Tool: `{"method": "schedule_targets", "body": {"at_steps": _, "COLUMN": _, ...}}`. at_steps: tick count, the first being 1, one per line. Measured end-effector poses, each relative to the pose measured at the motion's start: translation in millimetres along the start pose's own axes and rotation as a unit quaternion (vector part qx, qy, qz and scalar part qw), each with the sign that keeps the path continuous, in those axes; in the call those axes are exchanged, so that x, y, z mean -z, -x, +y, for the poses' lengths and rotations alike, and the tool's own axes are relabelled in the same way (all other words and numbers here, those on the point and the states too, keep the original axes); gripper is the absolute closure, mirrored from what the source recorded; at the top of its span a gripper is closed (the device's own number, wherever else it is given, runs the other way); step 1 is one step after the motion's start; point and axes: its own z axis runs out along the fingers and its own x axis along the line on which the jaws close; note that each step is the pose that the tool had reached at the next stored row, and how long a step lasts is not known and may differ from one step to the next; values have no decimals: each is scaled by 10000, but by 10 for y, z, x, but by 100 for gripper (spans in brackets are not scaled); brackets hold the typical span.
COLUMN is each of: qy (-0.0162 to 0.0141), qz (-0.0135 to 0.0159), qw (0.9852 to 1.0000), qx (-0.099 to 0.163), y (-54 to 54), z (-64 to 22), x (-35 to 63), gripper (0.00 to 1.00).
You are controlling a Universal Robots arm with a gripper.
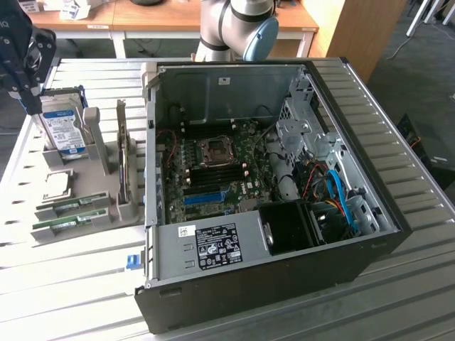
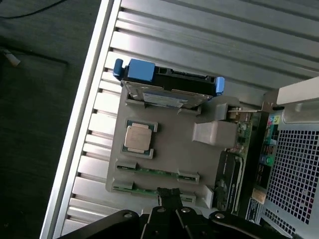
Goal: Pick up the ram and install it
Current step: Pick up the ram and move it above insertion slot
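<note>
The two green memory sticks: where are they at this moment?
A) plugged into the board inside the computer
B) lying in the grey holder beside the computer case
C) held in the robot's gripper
B: both green sticks lie in slots of the grey holder, outside the computer case.

A robotics lab or workshop set up for computer assembly. A robot arm [image 1: 238, 28] rises at the top centre of the exterior view, behind a slatted metal counter [image 1: 57, 298]. The counter carries an opened computer case [image 1: 249, 291] with its motherboard [image 1: 213, 170] exposed, and a grey parts holder [image 1: 91, 186]. Wooden desks [image 1: 142, 18] line the upper edge.
</note>
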Motion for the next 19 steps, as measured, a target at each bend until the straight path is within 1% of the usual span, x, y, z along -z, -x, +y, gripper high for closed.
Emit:
{"method": "schedule_targets", "body": {"at_steps": 5, "qy": 14, "qz": 11, "qw": 9997, "qx": 263, "y": 0, "z": 0, "x": 0, "gripper": 89}}
{"method": "schedule_targets", "body": {"at_steps": 10, "qy": 25, "qz": 24, "qw": 9985, "qx": 543, "y": 0, "z": 0, "x": 0, "gripper": 89}}
{"method": "schedule_targets", "body": {"at_steps": 14, "qy": 35, "qz": 35, "qw": 9969, "qx": 780, "y": 0, "z": 0, "x": 0, "gripper": 89}}
{"method": "schedule_targets", "body": {"at_steps": 19, "qy": 59, "qz": 51, "qw": 9939, "qx": 1098, "y": 0, "z": 0, "x": 0, "gripper": 89}}
